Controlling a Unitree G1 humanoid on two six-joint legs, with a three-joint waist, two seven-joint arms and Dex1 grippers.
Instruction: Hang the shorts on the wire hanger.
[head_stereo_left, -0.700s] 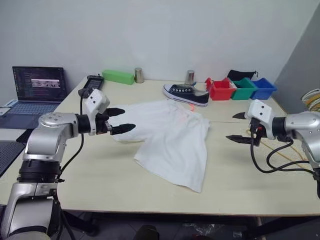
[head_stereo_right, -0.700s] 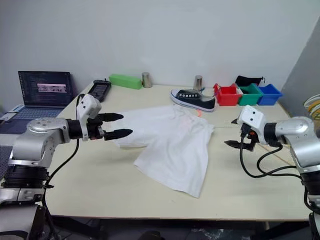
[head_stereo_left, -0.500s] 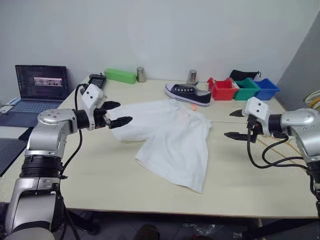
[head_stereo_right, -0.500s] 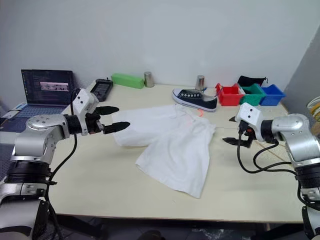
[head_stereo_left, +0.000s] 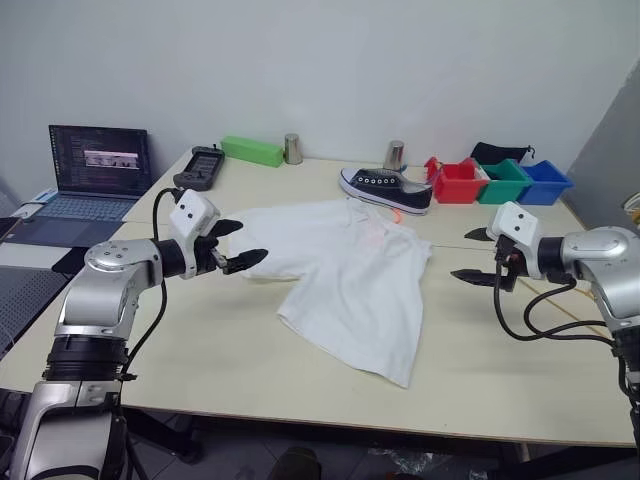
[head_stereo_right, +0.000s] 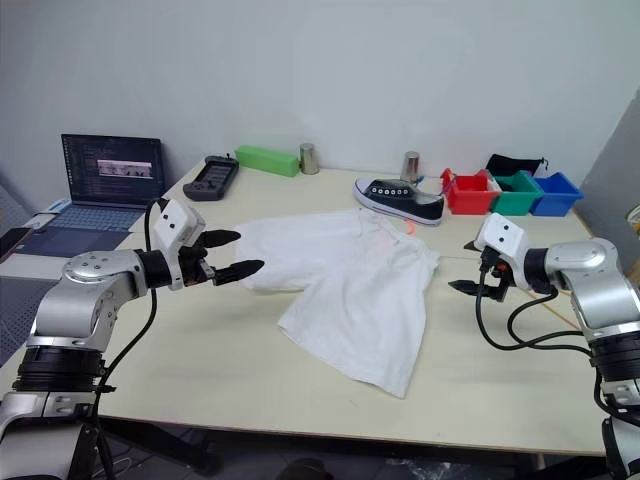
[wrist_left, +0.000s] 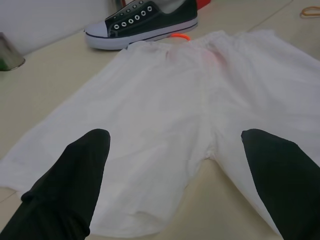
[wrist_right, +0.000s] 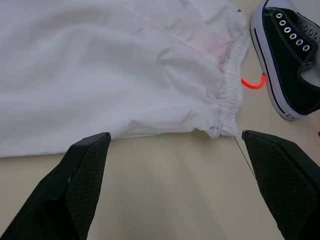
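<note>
The white shorts (head_stereo_left: 350, 270) lie spread flat on the middle of the table (head_stereo_left: 200, 350), with the gathered waistband (wrist_right: 231, 95) at the far right side and the legs toward the front and left. My left gripper (head_stereo_left: 251, 242) hovers open high above the edge of the left leg, touching nothing. Open too, my right gripper (head_stereo_left: 462, 255) hangs over bare table to the right of the waistband. A thin yellow wire (wrist_right: 246, 156), part of the wire hanger, runs on the table under my right arm; the rest of it is hard to make out.
A black sneaker (head_stereo_left: 385, 188) and a small orange ring (wrist_right: 253, 82) lie just behind the shorts. Red (head_stereo_left: 458, 182), green (head_stereo_left: 505, 180) and blue (head_stereo_left: 548, 182) bins stand at the back right. A green box (head_stereo_left: 252, 151), a metal cup, a black controller (head_stereo_left: 203, 166) and a laptop (head_stereo_left: 95, 175) are at the back left; another metal cup stands behind the sneaker.
The whole picture has shifted a little as the camera moved. Both grippers stay open beside the shorts, and the shorts lie as before.
</note>
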